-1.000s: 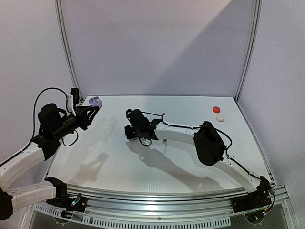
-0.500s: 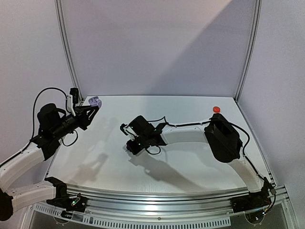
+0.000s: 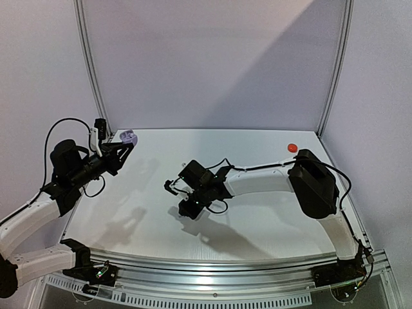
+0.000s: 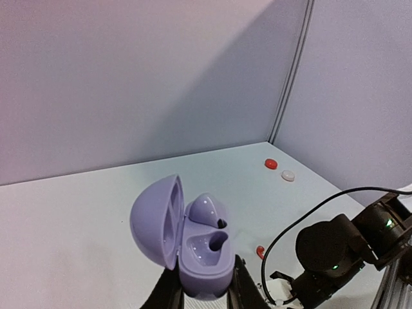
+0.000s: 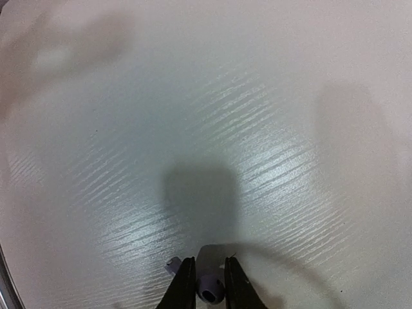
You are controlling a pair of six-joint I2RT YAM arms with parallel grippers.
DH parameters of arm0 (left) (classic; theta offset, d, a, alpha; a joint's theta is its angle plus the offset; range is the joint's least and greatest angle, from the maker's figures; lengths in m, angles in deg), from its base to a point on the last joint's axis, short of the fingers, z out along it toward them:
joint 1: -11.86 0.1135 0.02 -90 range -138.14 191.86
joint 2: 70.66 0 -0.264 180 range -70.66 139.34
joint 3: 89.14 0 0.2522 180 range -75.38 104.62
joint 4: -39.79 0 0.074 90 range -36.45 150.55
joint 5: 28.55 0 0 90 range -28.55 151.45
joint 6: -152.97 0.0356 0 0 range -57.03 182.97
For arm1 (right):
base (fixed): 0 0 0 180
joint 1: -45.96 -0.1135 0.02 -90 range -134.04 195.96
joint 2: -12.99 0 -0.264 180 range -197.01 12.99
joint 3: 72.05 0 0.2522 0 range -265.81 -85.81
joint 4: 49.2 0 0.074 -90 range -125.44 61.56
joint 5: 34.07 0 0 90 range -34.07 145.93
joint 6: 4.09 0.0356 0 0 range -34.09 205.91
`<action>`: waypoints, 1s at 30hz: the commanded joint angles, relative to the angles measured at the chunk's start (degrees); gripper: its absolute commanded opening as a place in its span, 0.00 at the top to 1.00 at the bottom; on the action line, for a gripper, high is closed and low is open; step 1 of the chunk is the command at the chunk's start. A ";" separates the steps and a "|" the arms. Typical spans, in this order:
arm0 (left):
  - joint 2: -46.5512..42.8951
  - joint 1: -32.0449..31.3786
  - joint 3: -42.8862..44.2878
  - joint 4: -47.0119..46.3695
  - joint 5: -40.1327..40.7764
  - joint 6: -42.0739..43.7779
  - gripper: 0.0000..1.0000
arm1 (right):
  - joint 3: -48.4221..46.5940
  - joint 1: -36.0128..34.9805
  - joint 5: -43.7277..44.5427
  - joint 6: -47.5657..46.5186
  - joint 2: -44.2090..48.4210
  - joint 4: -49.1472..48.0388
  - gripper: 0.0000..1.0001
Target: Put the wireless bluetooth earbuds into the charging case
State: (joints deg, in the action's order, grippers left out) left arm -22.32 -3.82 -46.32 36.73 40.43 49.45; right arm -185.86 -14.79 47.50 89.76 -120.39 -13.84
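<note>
Lilac earbud (image 5: 210,286), tiny, rounded, between right fingers (image 5: 185,286).

The right claw (image 5: 208,264) hides most of the lilac earbud (image 5: 210,291) it pinches.

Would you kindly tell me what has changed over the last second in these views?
The right hand, shut on a lilac earbud, has drawn back towards the near edge of the table, and its elbow has swung out to the right. The left hand has stayed put, holding the open lilac case up as before.
</note>
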 commanded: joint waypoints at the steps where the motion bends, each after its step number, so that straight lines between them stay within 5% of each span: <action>1: -0.15 0.79 0.12 -0.72 -1.13 0.58 1.00 | -4.31 -0.08 -0.09 -1.22 1.70 3.39 0.83; 9: -0.51 0.78 -0.13 -1.50 -0.81 0.48 1.00 | -10.15 -0.13 -0.69 2.16 -0.09 2.89 0.76; 30: 0.39 1.04 0.76 -2.31 -2.63 2.17 1.00 | -14.45 -1.93 1.16 15.58 -9.34 6.54 0.77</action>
State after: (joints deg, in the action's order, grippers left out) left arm -22.19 -3.54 -46.30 35.36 38.55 50.94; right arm -199.13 -16.19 47.94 102.77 -128.22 -10.34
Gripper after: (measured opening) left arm 0.201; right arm 0.230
